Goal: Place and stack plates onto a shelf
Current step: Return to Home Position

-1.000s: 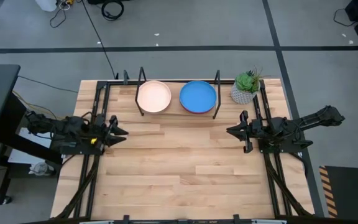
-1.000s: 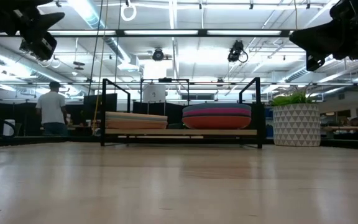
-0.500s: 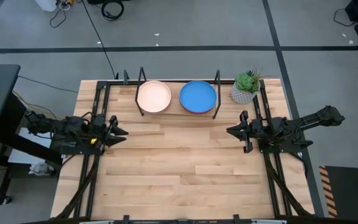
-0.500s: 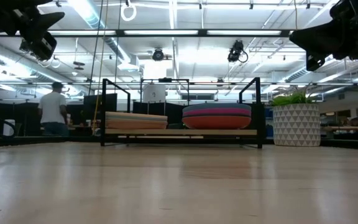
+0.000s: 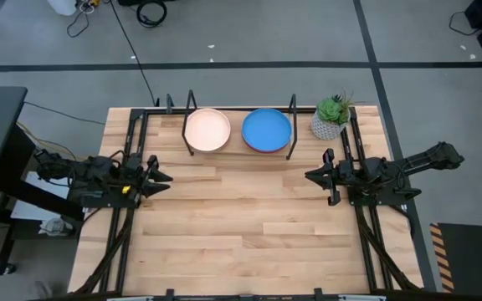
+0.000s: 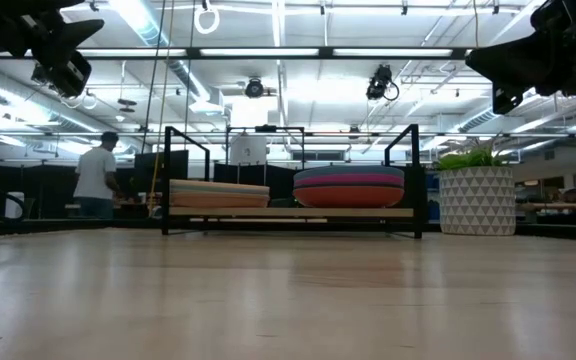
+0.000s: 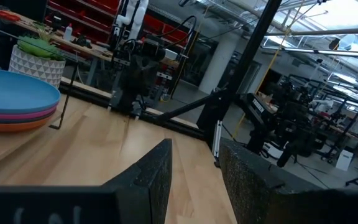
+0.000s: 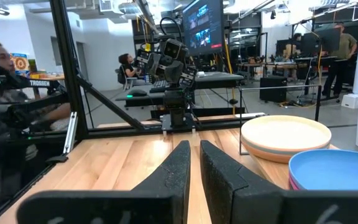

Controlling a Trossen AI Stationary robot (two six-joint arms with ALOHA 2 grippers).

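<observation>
The shelf (image 5: 238, 149) stands at the table's far edge and bears two stacks of plates. The left stack (image 5: 207, 130) has a cream plate on top, the right stack (image 5: 267, 130) a bright blue one. In the low view the right stack (image 6: 349, 187) shows magenta and orange plates under the blue, resting on the shelf's wooden board (image 6: 288, 212). My left gripper (image 5: 162, 177) hovers open near the table's left edge, above the table. My right gripper (image 5: 310, 176) hovers shut near the right edge. Both point inward, clear of the shelf.
A small potted green plant (image 5: 331, 117) in a white patterned pot (image 6: 477, 200) stands right of the shelf at the far right corner. Black frame rails run along the table's left and right sides (image 5: 366, 226). A person (image 6: 96, 178) stands in the room behind.
Both arms and the plates have kept still. The person in the room behind the table has walked a little to the right in the low view.
</observation>
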